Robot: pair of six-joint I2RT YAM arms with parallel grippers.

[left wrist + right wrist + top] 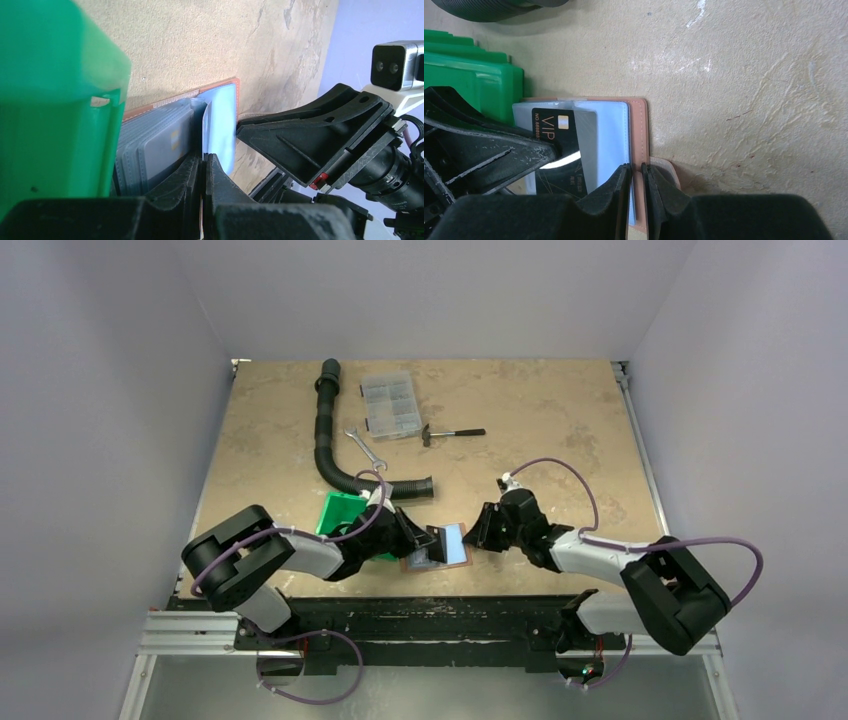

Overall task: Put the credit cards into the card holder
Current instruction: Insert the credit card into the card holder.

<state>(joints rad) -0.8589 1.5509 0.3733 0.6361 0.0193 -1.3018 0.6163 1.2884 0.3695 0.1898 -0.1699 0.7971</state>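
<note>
The card holder point(455, 544) lies open near the table's front edge, with a reddish-brown cover point(640, 125) and a grey-blue pocketed inside point(222, 120). My left gripper point(432, 538) is shut on a black credit card point(555, 131) marked VIP. The card's far end lies over the blue pockets and shows edge-on in the left wrist view point(205, 122). A grey card with a gold chip point(167, 145) sits in a pocket on the other half. My right gripper point(638, 172) is shut on the holder's cover edge beside the clasp tab point(664, 167).
A green plastic bin point(340, 512) stands right behind my left gripper and touches the holder's left side. Farther back lie a black corrugated hose point(328, 445), a wrench point(365, 447), a hammer point(452, 433) and a clear compartment box point(390, 405).
</note>
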